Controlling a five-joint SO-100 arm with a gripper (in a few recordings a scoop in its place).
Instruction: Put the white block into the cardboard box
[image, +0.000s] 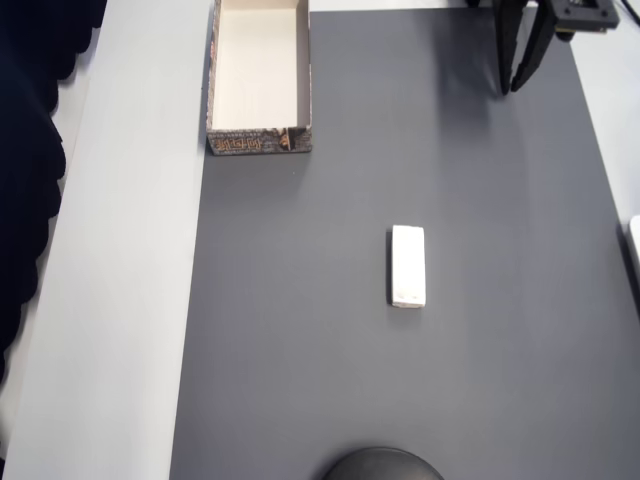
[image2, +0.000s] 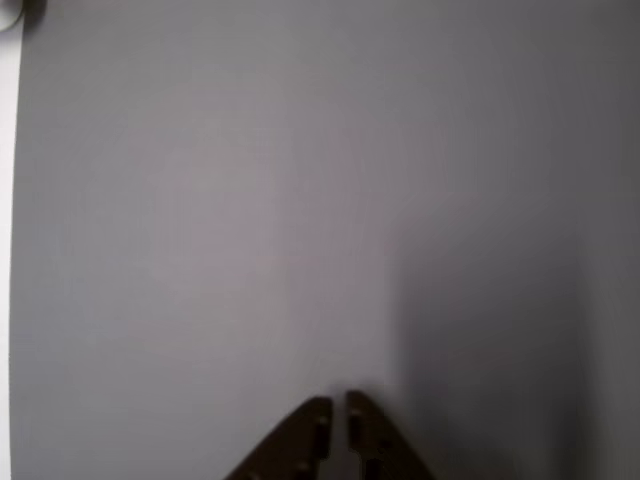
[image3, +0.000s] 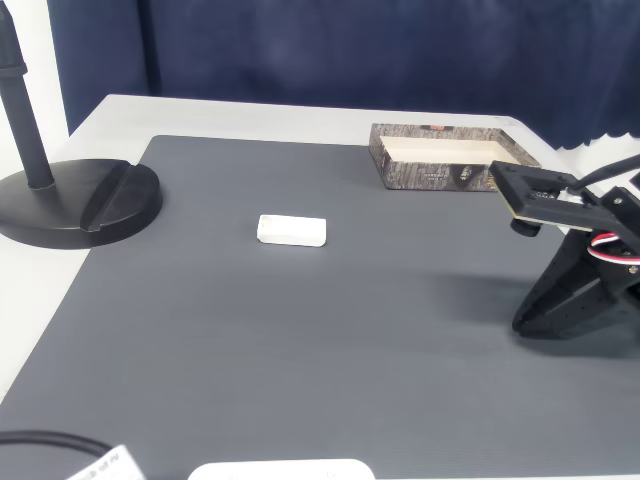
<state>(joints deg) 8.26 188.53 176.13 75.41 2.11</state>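
Note:
The white block (image: 408, 266) lies flat near the middle of the dark grey mat, its long side pointing up and down in the overhead view; in the fixed view the block (image3: 291, 230) sits left of centre. The cardboard box (image: 260, 142) stands open at the mat's top left corner, its pale inside bare, and appears in the fixed view as the box (image3: 440, 172) at the back right. My gripper (image: 511, 88) hangs at the top right, far from both, tips pointing down at the mat. In the wrist view the gripper (image2: 338, 405) is shut with nothing held, over bare mat.
A black round stand base (image3: 80, 200) with an upright pole sits on the left in the fixed view and peeks in at the overhead view's bottom edge (image: 385, 465). A white flat object (image3: 280, 468) lies at the near edge. Dark blue curtain behind the table.

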